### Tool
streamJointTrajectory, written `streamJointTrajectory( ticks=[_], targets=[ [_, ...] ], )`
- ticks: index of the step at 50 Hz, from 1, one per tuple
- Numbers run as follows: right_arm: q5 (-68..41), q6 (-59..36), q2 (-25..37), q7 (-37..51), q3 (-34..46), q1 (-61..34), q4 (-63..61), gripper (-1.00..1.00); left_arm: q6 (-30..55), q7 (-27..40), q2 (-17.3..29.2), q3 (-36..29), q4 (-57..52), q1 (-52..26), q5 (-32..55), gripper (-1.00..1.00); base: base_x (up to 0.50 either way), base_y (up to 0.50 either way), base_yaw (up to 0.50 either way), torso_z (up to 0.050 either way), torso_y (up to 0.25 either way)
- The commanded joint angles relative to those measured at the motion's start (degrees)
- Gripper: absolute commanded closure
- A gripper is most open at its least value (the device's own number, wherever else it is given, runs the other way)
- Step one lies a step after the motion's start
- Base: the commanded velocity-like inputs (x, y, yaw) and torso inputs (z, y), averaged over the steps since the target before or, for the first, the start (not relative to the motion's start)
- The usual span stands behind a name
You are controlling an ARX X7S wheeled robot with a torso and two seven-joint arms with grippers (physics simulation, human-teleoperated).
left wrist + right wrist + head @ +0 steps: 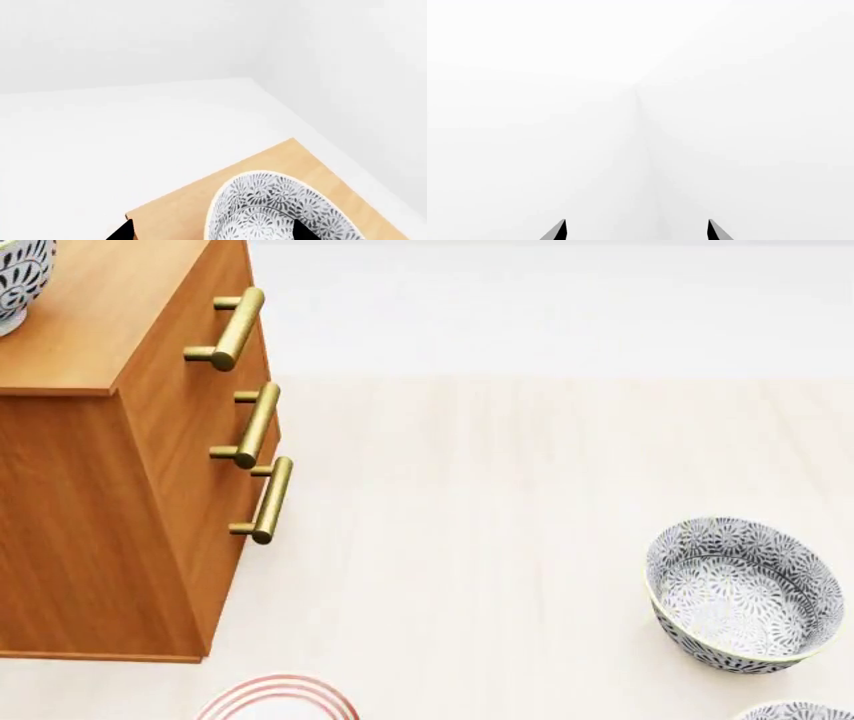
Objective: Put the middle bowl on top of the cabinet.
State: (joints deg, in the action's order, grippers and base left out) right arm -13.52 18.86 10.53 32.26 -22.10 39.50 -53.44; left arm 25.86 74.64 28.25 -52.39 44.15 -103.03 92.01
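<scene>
We record the cabinet (107,490) as the largest item, standing at the left of the head view on the pale floor (507,540), its three brass handles (254,425) facing right. Its flat wooden top also shows in the left wrist view (267,170).

The middle bowl (280,212) sits on that top, upright, its patterned interior facing up; in the head view only a sliver of it (20,280) appears at the upper left edge, on the cabinet's top surface.

A second patterned bowl (741,595) stands on the floor at the right, well apart from the cabinet, and the rim of a third bowl (794,710) shows at the lower right edge. A red-ringed plate (278,700) lies on the floor just beside the cabinet's base.

The left gripper (213,235) has its two dark fingertips spread wide, one over the cabinet's edge, the other across the bowl's inside; we cannot tell whether it touches the bowl. The right gripper (637,232) likewise stands spread wide, with only white background between its tips.
</scene>
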Motion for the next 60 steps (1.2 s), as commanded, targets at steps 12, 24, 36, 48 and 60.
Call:
streamJointTrajectory(
  ticks=[12, 24, 36, 48, 60],
  targets=[
    [0.67, 0.97, -0.82, -1.52, -1.69, 0.17, 1.89, -1.00, -3.87, 11.90, 13.26, 4.57, -42.27, 5.57, -2.58, -1.00, 0.00, 0.00, 0.00, 0.000, 0.000],
    [0.76, 0.97, -0.86, -1.51, -1.64, 0.39, 1.69, -1.00, -6.76, 12.85, 18.10, 5.50, -55.53, 10.53, -4.12, -1.00, 0.00, 0.00, 0.00, 0.000, 0.000],
    [1.20, 0.76, -0.97, -1.50, -1.33, 0.36, 1.51, -1.00, -11.78, 14.13, 23.55, 6.59, -72.09, 18.83, -7.72, -1.00, 0.00, 0.00, 0.00, 0.000, 0.000],
    [1.64, 0.22, -1.17, -1.58, -1.09, 0.82, 0.48, -1.00, -15.97, 13.71, 28.39, 5.53, -85.00, 28.74, -16.77, -1.00, 0.00, 0.00, 0.00, 0.000, 0.000],
    [1.32, 0.42, -1.13, -2.18, -1.45, 1.35, 0.24, -1.00, -16.08, 15.04, 30.67, 6.98, -97.91, 42.91, -32.31, -1.00, 0.00, 0.00, 0.00, 0.000, 0.000]
  ],
)
